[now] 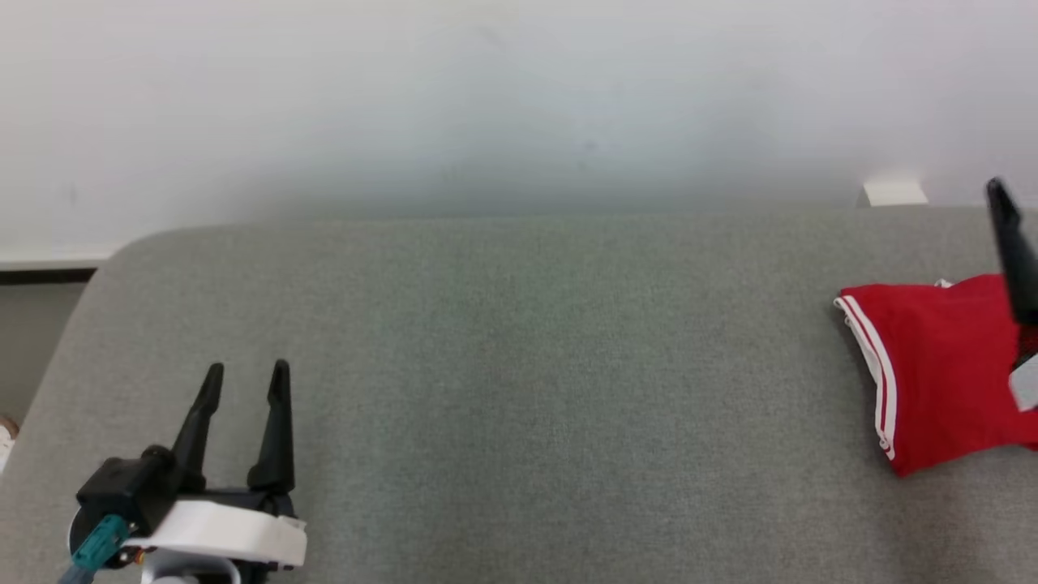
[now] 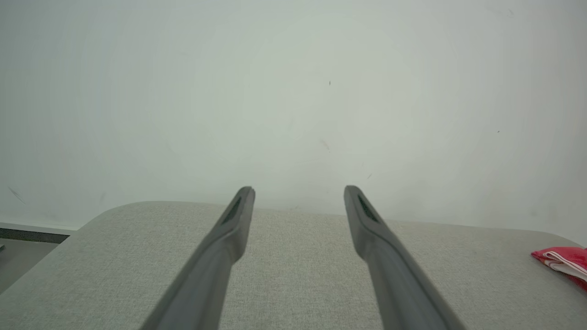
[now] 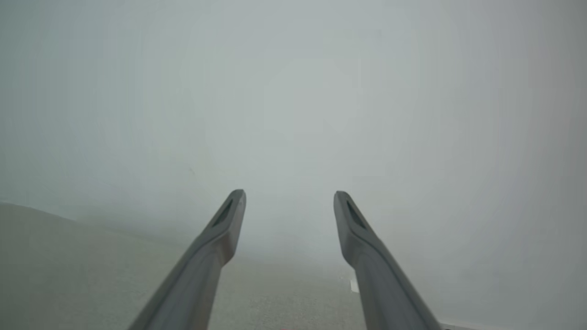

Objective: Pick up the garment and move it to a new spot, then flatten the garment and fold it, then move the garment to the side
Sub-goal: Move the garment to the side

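Lying on the table: the garment (image 1: pixel 941 365), red with white stripes along one hem, folded into a compact shape.
Garment place: near the table's right edge, between the near and far edges; the head view's right border cuts it off. In the left wrist view a red and white corner of it (image 2: pixel 562 260) shows far to the right.
Table: a grey fabric-covered top (image 1: pixel 519 389) with a rounded far-left corner, standing against a pale wall (image 1: pixel 519 97).
Left end effector (image 1: pixel 247 369): fingers apart with nothing between them, over the near-left part of the table, well apart from the garment. In its own wrist view (image 2: pixel 299 190) the tips point toward the far edge and the wall.
Right end effector (image 3: pixel 290 195): fingers apart with nothing between them in its own wrist view, pointing at the wall over the far edge of the table.
Right finger in the head view: one dark finger (image 1: pixel 1012 259) rises across the garment's right part. It does not touch the cloth.
Block: a small white block (image 1: pixel 892 193) sits just past the table's far edge, toward the far-right corner, apart from the garment.
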